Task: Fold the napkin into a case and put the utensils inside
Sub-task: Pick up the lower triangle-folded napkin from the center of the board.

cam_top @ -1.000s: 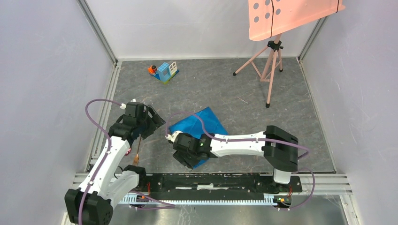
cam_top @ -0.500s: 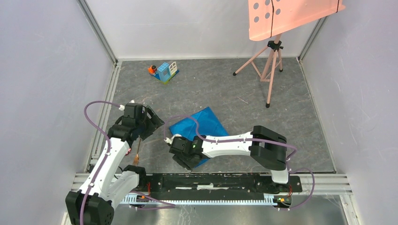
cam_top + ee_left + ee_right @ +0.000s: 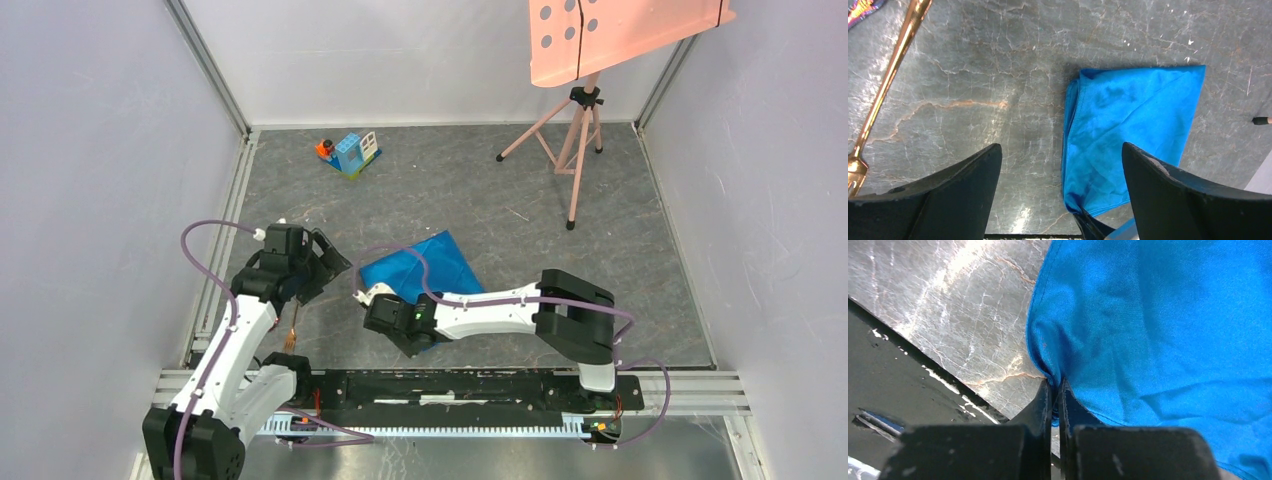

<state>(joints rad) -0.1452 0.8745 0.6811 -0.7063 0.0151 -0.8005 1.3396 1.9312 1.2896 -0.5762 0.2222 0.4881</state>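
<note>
The right gripper (image 3: 1055, 384) was clamped on the near corner of the bright blue wrinkly cloth napkin (image 3: 1158, 330), folded near the grey tabletop's (image 3: 973, 75) near edge. So thin a bite could slip or split the layers; the left gripper (image 3: 1060, 152) gaped empty.

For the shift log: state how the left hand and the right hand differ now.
The left hand stands wide open; the right hand is shut. The left hand holds nothing; the right hand pinches a corner of the napkin. Both have black fingers.
</note>
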